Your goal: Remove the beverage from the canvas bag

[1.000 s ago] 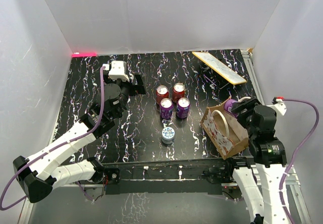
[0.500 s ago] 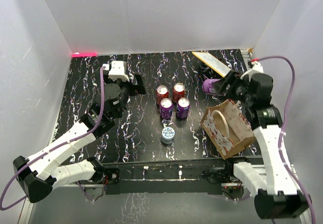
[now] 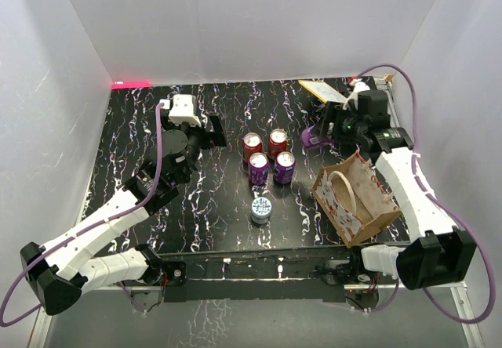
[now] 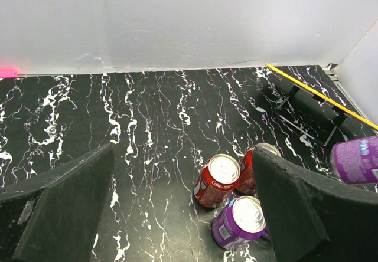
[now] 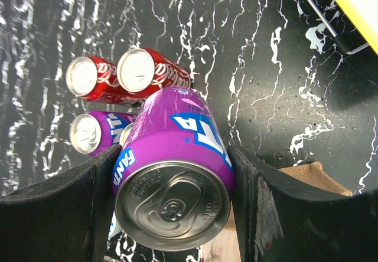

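The black table (image 3: pixel 212 207) veined with white streaks carries everything. The white-and-black right arm (image 3: pixel 412 179) runs from its base at the near right edge out past the far side of the bag, then bends at the wrist so that the right gripper (image 5: pixel 171 212) points left toward the middle of the table. Its fingers are clamped on both sides of a purple Fanta beverage can (image 5: pixel 174 150), which lies on its side in the air, outside the bag and beyond its far edge, between the cluster of cans and the board. The left arm (image 3: pixel 110 222) stretches diagonally from the near left corner. The left gripper (image 4: pixel 177 215) hangs over the table with its fingers spread wide and nothing between them. The small boxy tan-brown canvas bag (image 3: pixel 369 207) stands at the near right with its mouth upward and a cream loop handle showing. A flat pale board (image 3: pixel 341 101) with a yellow edge leans on a black stand at the far right. Two red cola cans and two purple cans (image 3: pixel 267 156) stand upright together mid-table. One blue-and-silver can (image 3: pixel 261 208) stands just in front of them.
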`<action>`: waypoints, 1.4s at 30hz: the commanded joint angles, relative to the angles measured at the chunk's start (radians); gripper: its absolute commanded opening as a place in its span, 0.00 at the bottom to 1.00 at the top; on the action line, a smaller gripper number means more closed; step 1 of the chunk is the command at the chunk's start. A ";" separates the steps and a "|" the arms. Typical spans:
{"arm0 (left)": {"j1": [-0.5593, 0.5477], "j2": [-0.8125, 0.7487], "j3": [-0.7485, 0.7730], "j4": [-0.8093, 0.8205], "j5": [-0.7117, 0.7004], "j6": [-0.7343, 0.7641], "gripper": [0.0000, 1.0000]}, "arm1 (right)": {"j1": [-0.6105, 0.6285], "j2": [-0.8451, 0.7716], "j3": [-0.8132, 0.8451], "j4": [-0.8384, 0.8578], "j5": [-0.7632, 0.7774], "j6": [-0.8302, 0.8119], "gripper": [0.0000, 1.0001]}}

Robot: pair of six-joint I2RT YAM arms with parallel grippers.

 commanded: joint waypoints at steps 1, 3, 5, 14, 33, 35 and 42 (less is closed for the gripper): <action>-0.007 -0.019 0.026 0.007 -0.002 -0.002 0.97 | 0.102 0.061 0.136 0.029 0.194 -0.052 0.09; -0.007 -0.016 0.025 0.007 -0.003 -0.002 0.97 | 0.123 0.105 0.153 0.015 0.246 -0.057 0.09; -0.007 -0.014 0.025 0.007 -0.005 -0.001 0.97 | 0.131 0.139 0.167 0.008 0.279 -0.055 0.09; -0.007 -0.016 0.025 0.010 -0.014 0.005 0.97 | 0.166 0.314 0.231 -0.048 0.336 -0.063 0.09; -0.007 -0.021 0.024 0.013 -0.022 0.012 0.97 | 0.211 0.502 0.276 -0.039 0.398 -0.076 0.16; -0.006 -0.020 0.024 0.013 -0.021 0.012 0.97 | 0.214 0.517 0.279 -0.043 0.398 -0.077 0.17; -0.006 -0.019 0.024 0.013 -0.021 0.012 0.97 | 0.225 0.538 0.282 -0.044 0.398 -0.083 0.22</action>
